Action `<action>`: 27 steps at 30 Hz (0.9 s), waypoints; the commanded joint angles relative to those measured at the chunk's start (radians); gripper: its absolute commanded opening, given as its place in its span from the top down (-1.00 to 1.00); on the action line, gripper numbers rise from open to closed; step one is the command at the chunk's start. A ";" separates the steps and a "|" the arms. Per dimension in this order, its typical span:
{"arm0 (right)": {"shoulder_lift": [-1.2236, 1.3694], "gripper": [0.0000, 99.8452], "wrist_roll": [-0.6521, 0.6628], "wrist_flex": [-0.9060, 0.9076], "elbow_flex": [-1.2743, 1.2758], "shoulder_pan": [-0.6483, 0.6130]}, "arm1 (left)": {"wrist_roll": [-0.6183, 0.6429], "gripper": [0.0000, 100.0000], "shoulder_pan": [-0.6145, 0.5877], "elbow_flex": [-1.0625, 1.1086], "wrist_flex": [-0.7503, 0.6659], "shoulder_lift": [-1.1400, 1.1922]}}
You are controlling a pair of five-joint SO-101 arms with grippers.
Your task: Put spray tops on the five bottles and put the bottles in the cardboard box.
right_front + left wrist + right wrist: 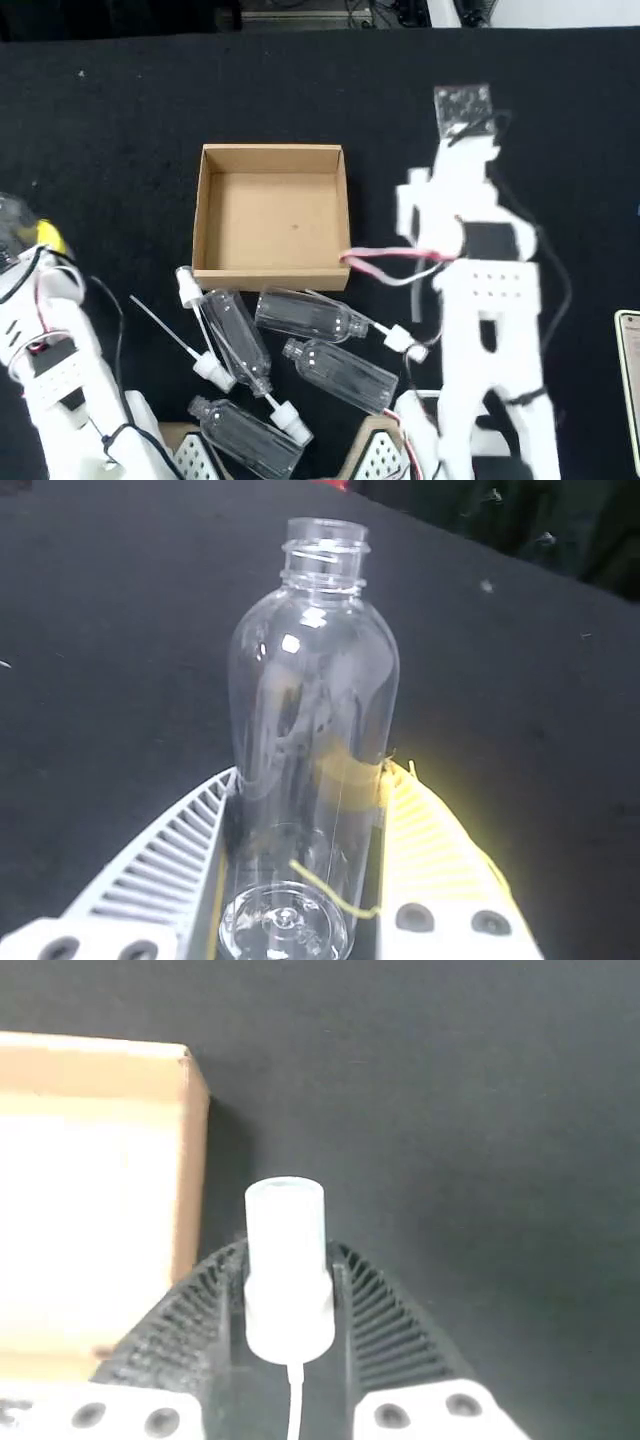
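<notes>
My left gripper (312,776) is pinching a clear bottle (312,680) around its lower body, with the white finger (165,845) on one side and the yellow finger (435,850) on the other, both pressed against the plastic; its threaded neck is bare and points away from the wrist over the black table (100,630). My right gripper (288,1260) is clamped on a white spray top (286,1215), its black fingers (190,1310) squeezing the collar, and the thin dip tube (293,1400) runs back between them toward the wrist. The cardboard box (100,1070) lies just beside that gripper, open side up. From the high view the box sits mid-table, the right arm (485,300) stands to its right and the left arm (50,370) is at the left edge, well apart from it. Four more bottles lie on their sides just in front of the box: the first bottle (238,340) slanting below its left corner, the second bottle (305,315) nearest the box wall, the third bottle (340,373) just under that, and the fourth bottle (245,437) at the near edge. Loose tops lie among them, one by the box corner (187,287), one with its tube pointing out left (212,370), one beside the fourth bottle (285,418) and one off the second bottle's neck (400,338); I cannot tell whether any of them is seated on a bottle
</notes>
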 commanded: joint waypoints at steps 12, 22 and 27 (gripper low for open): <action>-0.415 0.98 -0.126 -0.387 0.533 -0.028 | -0.147 0.88 -0.093 -0.226 -0.206 0.301; -0.568 0.98 -0.126 -0.385 0.618 -0.031 | -0.149 0.88 -0.145 -0.199 -0.842 0.798; -0.568 0.98 -0.126 -0.385 0.618 -0.031 | -0.147 0.88 -0.179 -0.234 -1.111 1.033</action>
